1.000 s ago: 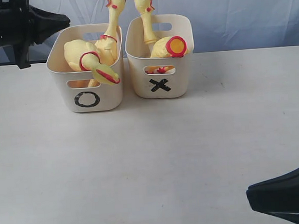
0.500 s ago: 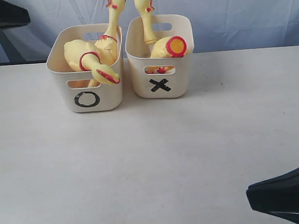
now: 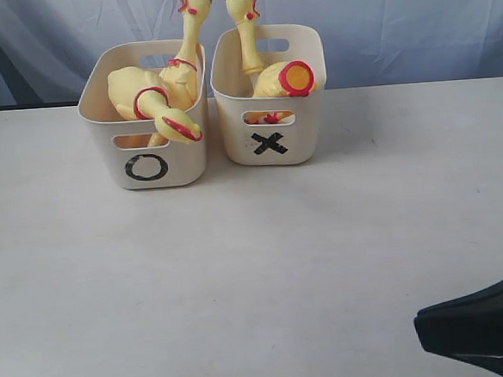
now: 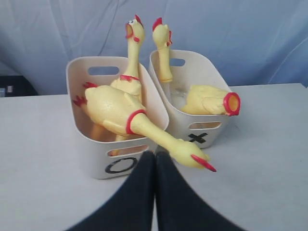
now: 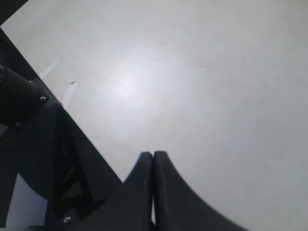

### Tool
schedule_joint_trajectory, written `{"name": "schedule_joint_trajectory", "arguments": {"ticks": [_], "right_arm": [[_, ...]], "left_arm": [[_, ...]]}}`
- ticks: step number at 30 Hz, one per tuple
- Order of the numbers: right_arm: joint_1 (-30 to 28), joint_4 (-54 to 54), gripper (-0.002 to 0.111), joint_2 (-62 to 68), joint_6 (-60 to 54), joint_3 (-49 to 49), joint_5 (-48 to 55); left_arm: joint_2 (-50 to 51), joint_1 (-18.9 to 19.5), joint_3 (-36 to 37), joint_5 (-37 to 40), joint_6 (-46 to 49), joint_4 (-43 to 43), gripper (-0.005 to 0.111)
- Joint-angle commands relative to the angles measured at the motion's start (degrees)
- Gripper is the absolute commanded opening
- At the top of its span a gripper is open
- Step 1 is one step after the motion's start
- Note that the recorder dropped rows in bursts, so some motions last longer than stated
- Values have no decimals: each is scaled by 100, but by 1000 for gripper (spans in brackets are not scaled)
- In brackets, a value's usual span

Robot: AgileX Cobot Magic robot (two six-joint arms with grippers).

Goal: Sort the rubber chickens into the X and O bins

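Both are clenched on nothing: the right gripper (image 3: 421, 332) is hanging over the near table (image 3: 241, 284), and the left gripper (image 4: 155, 155) is facing the O bin (image 3: 146, 166). One chicken (image 3: 132, 89) is dangling its neck over that bin's front rim, so a forward nudge is risking tipping it out. The other chickens (image 3: 245, 34) are sitting deeper inside it and in the X bin (image 3: 270, 144).

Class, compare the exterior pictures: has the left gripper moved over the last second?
Yes. The left gripper pulled back leftward, away from the O bin, and has left the exterior view.
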Motion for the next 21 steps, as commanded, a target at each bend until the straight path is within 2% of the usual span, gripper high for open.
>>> {"name": "schedule_joint_trajectory", "arguments": {"ticks": [1, 10, 16, 21], "right_arm": [[6, 38, -1, -37, -23, 26, -52], [6, 38, -1, -37, -23, 26, -52], [-5, 38, -1, -101, -23, 26, -88], [-453, 38, -1, -618, -23, 26, -85]], "left_arm": [[-632, -3, 391, -403, -20, 395, 0], [-1617, -3, 1267, -1079, 49, 679, 0], [-2259, -3, 1837, -1872, 482, 711, 0], [-2526, -3, 2207, -2315, 491, 676, 0]]}}
